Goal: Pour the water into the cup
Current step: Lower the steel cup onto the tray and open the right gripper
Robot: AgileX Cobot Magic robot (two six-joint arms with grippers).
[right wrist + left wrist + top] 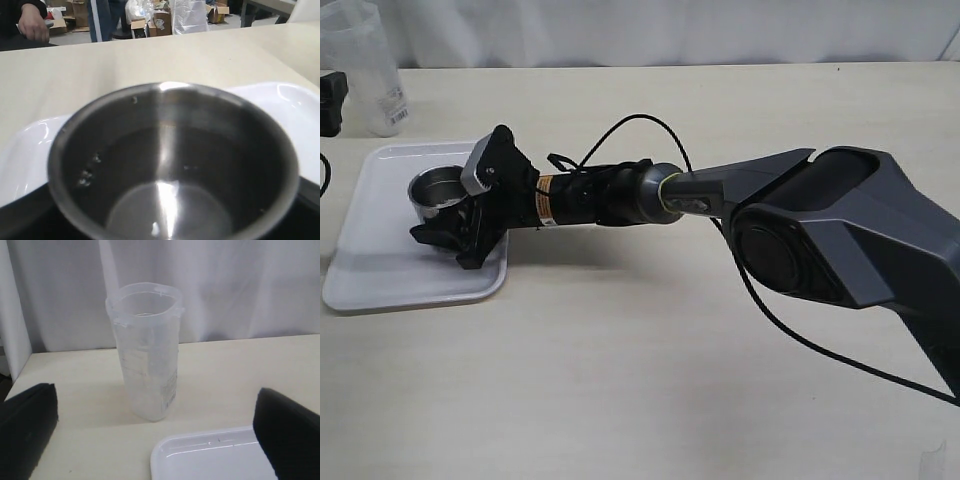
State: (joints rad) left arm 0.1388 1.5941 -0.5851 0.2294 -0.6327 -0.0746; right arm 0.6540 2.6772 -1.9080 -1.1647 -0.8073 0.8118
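The steel cup (437, 192) stands on the white tray (380, 280) at the left. My right gripper (445, 238) reaches across to it, and its black fingers (17, 220) straddle the cup (170, 150) low at the sides. They grip the cup. Water droplets (87, 175) cling to the cup's dark inner wall; I cannot tell if water lies at the bottom. My left gripper (155, 440) is open and empty, its fingers (25, 425) wide apart. It faces the clear plastic beaker (147, 355), which stands upright on the table.
The beaker (365, 70) stands at the far left back, behind the tray, with a black part of the left arm (330, 100) beside it. The tray's corner (210, 455) lies just below the left gripper. The right arm (800, 220) and its cable (650, 125) cross the middle of the table.
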